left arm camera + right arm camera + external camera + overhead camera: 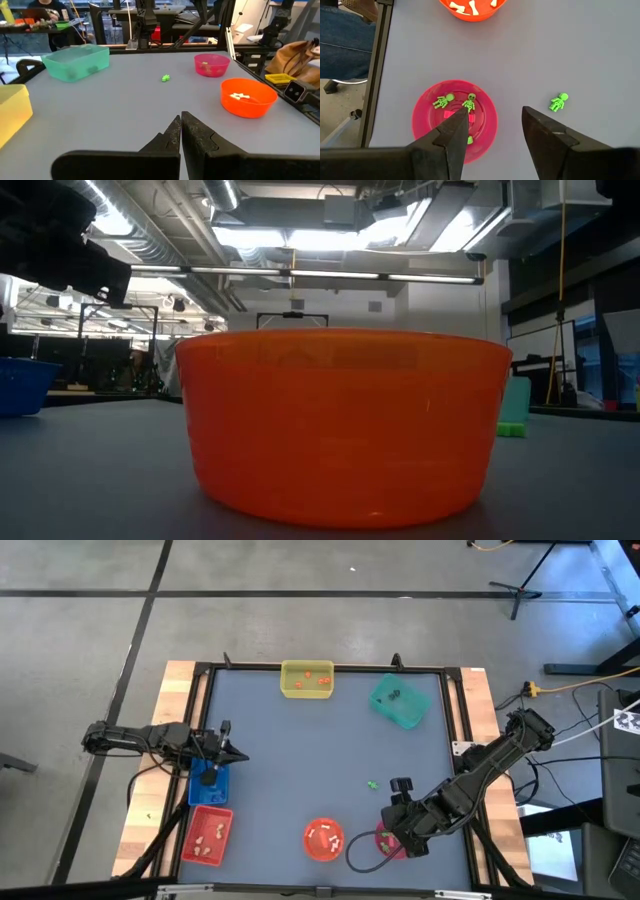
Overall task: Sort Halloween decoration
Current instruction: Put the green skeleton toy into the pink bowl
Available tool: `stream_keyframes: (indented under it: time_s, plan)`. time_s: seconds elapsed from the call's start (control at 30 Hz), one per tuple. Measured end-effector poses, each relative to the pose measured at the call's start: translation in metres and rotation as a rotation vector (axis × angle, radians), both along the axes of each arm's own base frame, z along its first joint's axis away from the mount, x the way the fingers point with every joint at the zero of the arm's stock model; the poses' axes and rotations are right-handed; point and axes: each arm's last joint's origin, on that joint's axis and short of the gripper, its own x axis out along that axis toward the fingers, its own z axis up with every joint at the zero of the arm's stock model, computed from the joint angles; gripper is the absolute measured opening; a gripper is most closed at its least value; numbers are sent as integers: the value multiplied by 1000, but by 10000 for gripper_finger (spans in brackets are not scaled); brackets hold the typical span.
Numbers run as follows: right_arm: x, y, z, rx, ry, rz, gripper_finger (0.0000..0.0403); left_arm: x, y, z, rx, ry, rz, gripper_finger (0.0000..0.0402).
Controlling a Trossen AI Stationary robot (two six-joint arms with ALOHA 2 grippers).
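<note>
One green skeleton trinket (559, 102) lies alone on the grey mat (300, 760); it also shows in the high view (373, 783) and the left wrist view (165, 78). More green skeletons lie in the pink bowl (455, 120). My right gripper (495, 112) hangs open above the mat, between the pink bowl and the lone skeleton, with nothing between its fingers (398, 812). My left gripper (180, 117) is shut and empty at the table's left side, over the blue tray (208, 783).
An orange bowl (323, 838) with white bones stands left of the pink bowl and fills the low view (340, 430). A red tray (207, 836) sits near left. A yellow tray (306, 679) and a teal tray (400, 700) sit at the far edge.
</note>
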Motion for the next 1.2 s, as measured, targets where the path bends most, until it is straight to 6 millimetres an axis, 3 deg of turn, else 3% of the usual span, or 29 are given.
stream_keyframes:
  time_s: [0.4, 1.2]
  plan:
    - [0, 0, 0, 0, 0, 0, 182, 0, 0, 1, 95, -19, -21, 0]
    - [1, 0, 0, 6, -6, 0, 182, 0, 0, 1, 95, -17, -21, 0]
